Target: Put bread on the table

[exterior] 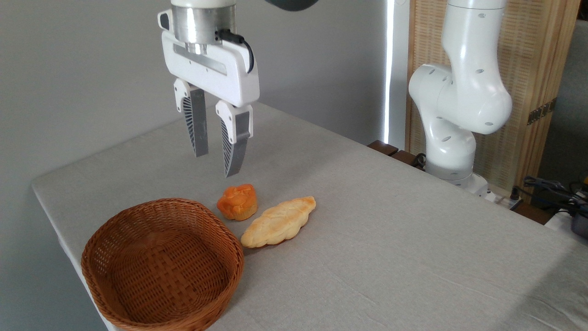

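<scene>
The bread [279, 222], a pale-yellow braided loaf with tapered ends, lies flat on the table [390, 239], just right of the wicker basket. My gripper [216, 163] hangs in the air above and behind the loaf, up and to its left, fingers pointing down. Its two fingers stand a little apart with nothing between them. It touches neither the bread nor the muffin.
A small orange muffin [237, 202] sits on the cloth just left of the loaf, not touching it. An empty brown woven basket [161, 264] stands at the front left near the table's edge. The arm's white base [455, 119] rises at the back right.
</scene>
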### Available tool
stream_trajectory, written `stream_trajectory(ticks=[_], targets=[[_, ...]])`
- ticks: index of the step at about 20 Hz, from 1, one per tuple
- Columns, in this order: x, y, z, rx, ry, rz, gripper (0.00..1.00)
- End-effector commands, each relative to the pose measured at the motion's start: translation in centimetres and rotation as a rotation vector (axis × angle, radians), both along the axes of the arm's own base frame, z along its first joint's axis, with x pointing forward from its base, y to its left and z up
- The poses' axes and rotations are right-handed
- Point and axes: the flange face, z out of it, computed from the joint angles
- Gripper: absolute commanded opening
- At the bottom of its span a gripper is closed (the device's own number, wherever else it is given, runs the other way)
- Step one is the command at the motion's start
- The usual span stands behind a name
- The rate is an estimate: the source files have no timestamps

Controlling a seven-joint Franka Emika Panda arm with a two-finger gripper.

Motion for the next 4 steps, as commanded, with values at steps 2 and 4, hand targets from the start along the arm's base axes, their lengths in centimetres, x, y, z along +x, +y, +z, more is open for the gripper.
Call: stream_trajectory(ticks=[2, 4], targets=[[-0.08, 1.38, 0.12, 0.007, 0.055, 0.02, 1.0], [-0.12, 1.31, -0.03, -0.019, 0.068, 0.023, 1.0]])
